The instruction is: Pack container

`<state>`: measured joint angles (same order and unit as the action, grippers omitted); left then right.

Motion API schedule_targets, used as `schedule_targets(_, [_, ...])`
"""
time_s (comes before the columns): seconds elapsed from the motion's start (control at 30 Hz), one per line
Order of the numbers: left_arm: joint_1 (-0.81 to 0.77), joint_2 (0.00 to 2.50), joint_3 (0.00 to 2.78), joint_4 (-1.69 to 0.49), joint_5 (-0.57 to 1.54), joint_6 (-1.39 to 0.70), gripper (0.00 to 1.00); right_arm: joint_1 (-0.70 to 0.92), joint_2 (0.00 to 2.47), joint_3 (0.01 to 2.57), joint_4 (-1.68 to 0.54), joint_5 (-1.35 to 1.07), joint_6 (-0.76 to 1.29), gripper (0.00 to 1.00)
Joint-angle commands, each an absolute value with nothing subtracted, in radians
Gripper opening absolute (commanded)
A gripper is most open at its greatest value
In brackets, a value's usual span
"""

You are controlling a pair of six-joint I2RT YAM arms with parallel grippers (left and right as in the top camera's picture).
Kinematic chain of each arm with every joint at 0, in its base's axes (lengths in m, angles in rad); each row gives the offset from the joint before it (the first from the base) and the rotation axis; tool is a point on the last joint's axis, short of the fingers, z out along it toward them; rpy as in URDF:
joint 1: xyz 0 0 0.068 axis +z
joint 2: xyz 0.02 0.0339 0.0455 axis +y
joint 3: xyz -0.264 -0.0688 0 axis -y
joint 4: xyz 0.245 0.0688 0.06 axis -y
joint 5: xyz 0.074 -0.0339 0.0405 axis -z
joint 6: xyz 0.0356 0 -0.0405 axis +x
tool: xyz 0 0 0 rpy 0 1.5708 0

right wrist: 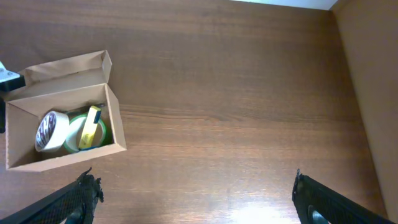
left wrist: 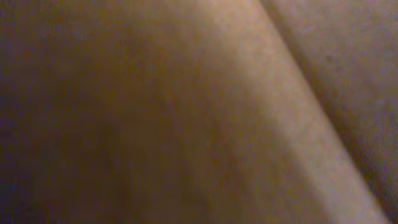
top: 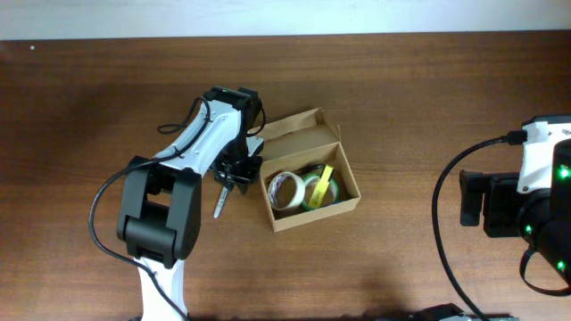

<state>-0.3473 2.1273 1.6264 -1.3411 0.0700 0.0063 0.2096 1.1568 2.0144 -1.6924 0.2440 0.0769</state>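
Counted one open container, two tape rolls, one yellow piece inside. Couldn't judge left gripper; found right gripper released.

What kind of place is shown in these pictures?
Probably a robot test bench in a lab: a wooden table, a left arm and a right arm at it, and a box holding tape rolls.

Tan cardboard container stands open, flap lid folded back.
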Motion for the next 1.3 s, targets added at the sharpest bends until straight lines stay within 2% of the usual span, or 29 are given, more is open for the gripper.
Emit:
schedule_targets(0.0, [-0.339, 2.136, 1.613, -1.339, 0.072, -0.009, 0.32, 0.216, 1.154, 2.015, -1.698, 0.239, 0.074, 0.99])
schedule_targets(0.27, [-0.233, 2.129, 1.732, -1.377, 0.063, -0.018, 0.34, 0.216, 1.154, 2.015, -1.698, 0.239, 0.074, 0.99])
schedule_targets(0.53, [-0.107, 2.129, 1.737, -1.407, 0.100, -0.030, 0.35, 0.216, 1.154, 2.015, -1.698, 0.235, 0.074, 0.99])
schedule_targets(0.8, [-0.152, 2.129, 1.737, -1.434, 0.153, -0.036, 0.34, 0.216, 1.154, 2.015, -1.698, 0.235, 0.074, 0.99])
schedule_targets(1.27, [-0.194, 2.130, 1.716, -1.353, 0.108, -0.026, 0.36, 0.216, 1.154, 2.015, -1.699, 0.236, 0.062, 0.99])
